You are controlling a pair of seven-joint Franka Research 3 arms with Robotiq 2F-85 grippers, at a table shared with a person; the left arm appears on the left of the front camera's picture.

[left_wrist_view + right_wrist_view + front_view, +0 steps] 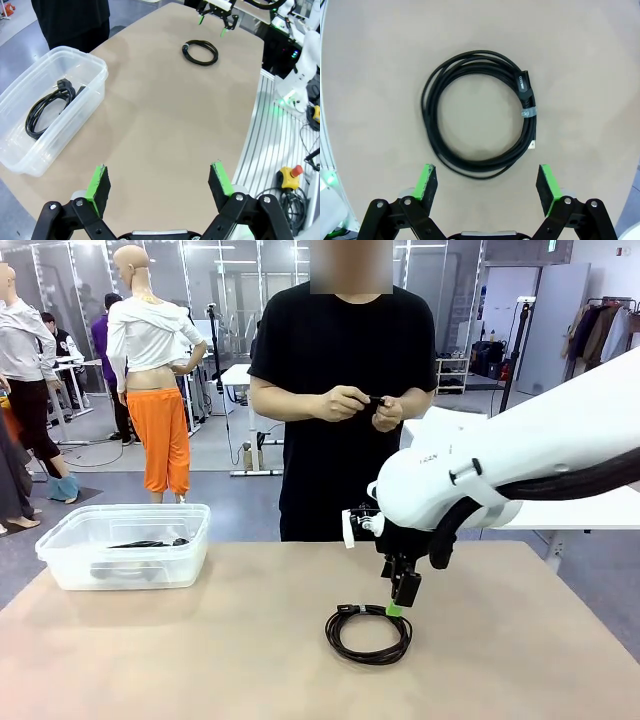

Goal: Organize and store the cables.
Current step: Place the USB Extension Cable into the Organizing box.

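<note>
right gripper (486, 176) wide open, empty, above coiled cable (431, 131); white print on plug (522, 84) unreadable.

Two cables: loose coil (430, 120), binned coil (47, 104). One clear bin (70, 565). Two grippers: left gripper (159, 172), right gripper (486, 172). One person (340, 390) at the table.

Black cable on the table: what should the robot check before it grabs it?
1. Right gripper jaws open: ok.
2. Coiled cable lies flat on the table, alone, just ahead of that gripper: ok.
3. Grey band keeps the coil together: ok.
4. Clear bin has room, with one cable inside: ok.
5. Left gripper open, far from the coil: ok.
6. Right gripper low enough to pinch the cord: not yet.
</note>
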